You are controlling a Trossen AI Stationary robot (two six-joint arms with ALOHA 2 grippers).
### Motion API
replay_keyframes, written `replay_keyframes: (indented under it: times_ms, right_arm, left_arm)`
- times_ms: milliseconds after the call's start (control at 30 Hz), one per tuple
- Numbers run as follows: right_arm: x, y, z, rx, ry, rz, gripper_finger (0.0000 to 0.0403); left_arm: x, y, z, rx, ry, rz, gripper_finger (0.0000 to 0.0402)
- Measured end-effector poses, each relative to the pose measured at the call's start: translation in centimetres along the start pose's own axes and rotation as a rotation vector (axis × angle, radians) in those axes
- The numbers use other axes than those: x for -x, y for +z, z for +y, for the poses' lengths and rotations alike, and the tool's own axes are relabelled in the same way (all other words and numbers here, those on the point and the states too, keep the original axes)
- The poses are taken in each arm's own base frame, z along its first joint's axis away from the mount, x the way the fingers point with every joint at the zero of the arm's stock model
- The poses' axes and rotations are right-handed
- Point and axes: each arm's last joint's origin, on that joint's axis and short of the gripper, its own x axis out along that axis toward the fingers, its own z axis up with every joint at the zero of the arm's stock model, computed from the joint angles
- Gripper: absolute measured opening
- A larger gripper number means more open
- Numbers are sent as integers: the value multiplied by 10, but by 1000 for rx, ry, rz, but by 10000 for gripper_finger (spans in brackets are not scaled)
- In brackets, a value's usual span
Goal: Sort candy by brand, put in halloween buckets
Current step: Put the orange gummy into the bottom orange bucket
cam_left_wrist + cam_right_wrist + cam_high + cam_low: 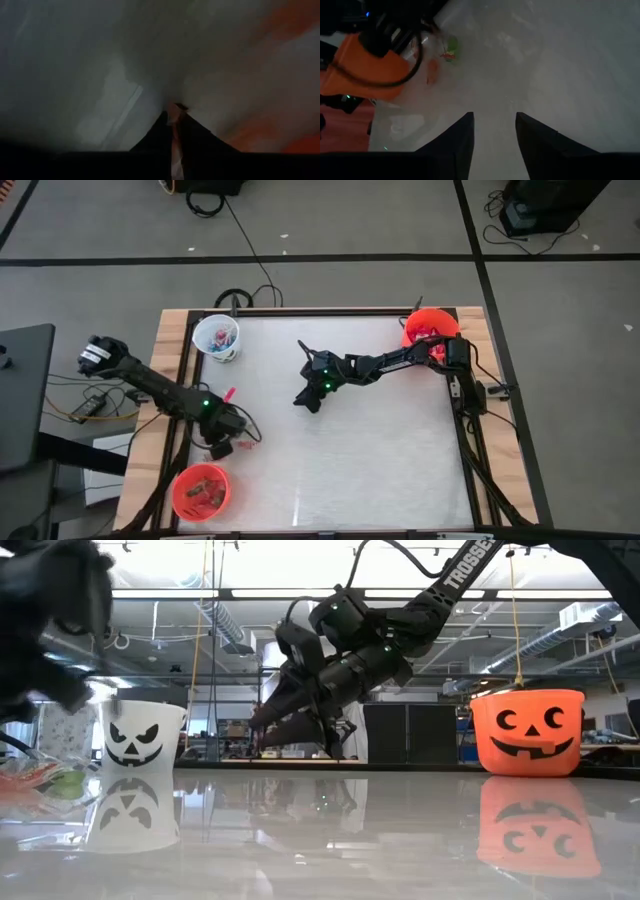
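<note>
White bucket (140, 733) left, orange bucket (527, 731) right, gripper (268, 725) between.

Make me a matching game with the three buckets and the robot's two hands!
Things:
1. white bucket
2. orange bucket by the right arm's base
3. orange bucket near the left arm
4. right gripper

Places or states:
A. table's near-left corner
B. fingers apart, over the middle
C. far-left corner
D. far-right corner

Pairs: 1-C, 2-D, 3-A, 4-B

White lettering "TROSSEN" runs along the dark robot arm (455, 575) in the low view. No other text, label or number is legible.
</note>
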Motion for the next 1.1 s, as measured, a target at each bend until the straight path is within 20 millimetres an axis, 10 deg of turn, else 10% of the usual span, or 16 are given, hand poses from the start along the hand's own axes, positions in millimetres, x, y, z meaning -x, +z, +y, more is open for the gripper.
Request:
replay_keyframes:
  times_ms: [267,633,1100]
  right_arm:
    - [-2,-2,6,-51,18,-9,141]
    - [-14,-19,30,-64,-12,-23,134]
    - [-22,-35,50,-69,-17,-24,134]
  left_arm:
    - [40,15,-21,-40,-101,-121,41]
    - [164,-13,-46,-183,-62,-331,18]
    - [152,-84,-96,-243,-270,-391,17]
